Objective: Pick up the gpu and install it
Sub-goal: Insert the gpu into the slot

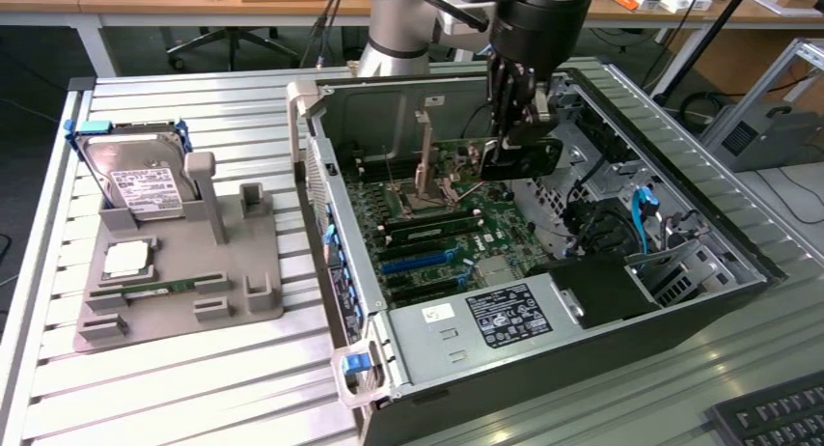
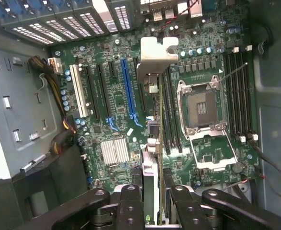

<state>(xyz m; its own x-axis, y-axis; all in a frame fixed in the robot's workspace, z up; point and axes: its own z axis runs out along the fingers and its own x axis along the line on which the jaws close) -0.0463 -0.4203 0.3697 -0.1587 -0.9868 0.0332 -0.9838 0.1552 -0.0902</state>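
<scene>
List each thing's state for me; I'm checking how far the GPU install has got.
gpu, gripped edge-on over the motherboard.
fingers, shut on the gpu.
computer case, side open, motherboard exposed.
CPU socket, open and empty.
hard drive, standing upright in the grey holder.

Near end of gpu behind gripper in wrist view; keyboard partly past ext. view's btm-right corner
</scene>
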